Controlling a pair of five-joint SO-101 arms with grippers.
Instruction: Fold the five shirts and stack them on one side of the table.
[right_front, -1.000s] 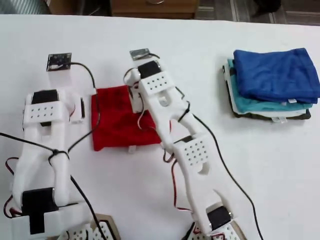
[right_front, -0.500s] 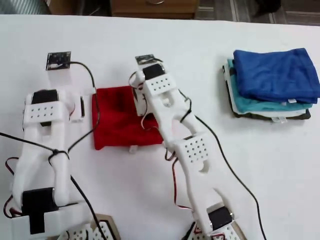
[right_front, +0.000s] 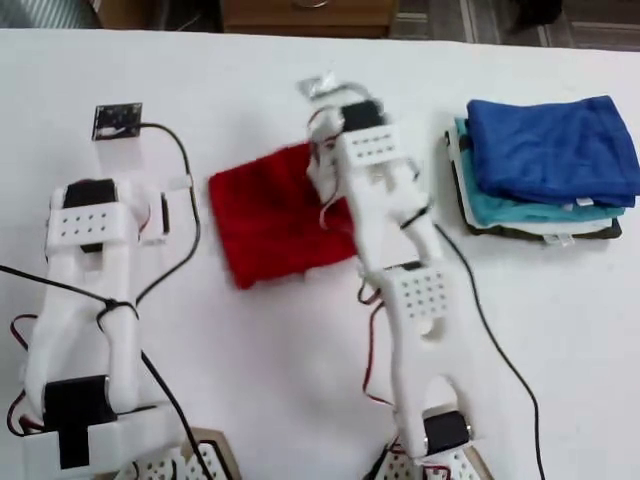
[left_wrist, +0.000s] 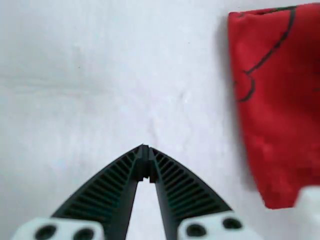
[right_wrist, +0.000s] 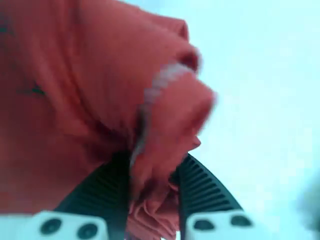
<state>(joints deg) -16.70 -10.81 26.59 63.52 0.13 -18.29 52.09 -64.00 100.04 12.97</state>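
A folded red shirt (right_front: 275, 215) lies tilted in the middle of the white table, one edge lifted. My right gripper (right_front: 325, 190) is shut on that shirt's right edge; in the right wrist view the red cloth (right_wrist: 150, 130) bunches between the black fingers (right_wrist: 200, 187). My left gripper (left_wrist: 145, 162) is shut with nothing in it, over bare table to the left of the red shirt (left_wrist: 275, 110). A stack of folded shirts stands at the right: a blue one (right_front: 550, 145) on top, a teal one (right_front: 530, 208) under it, a dark one (right_front: 540, 232) lowest.
A small dark circuit board (right_front: 117, 121) with a black cable lies at the back left. The left arm (right_front: 90, 260) stands at the table's left. Black cables (right_front: 185, 200) trail beside the red shirt. The table's far edge runs along the top.
My right gripper has swung to the right toward the stack, dragging the red shirt with it and turning it askew. The left arm has stayed put.
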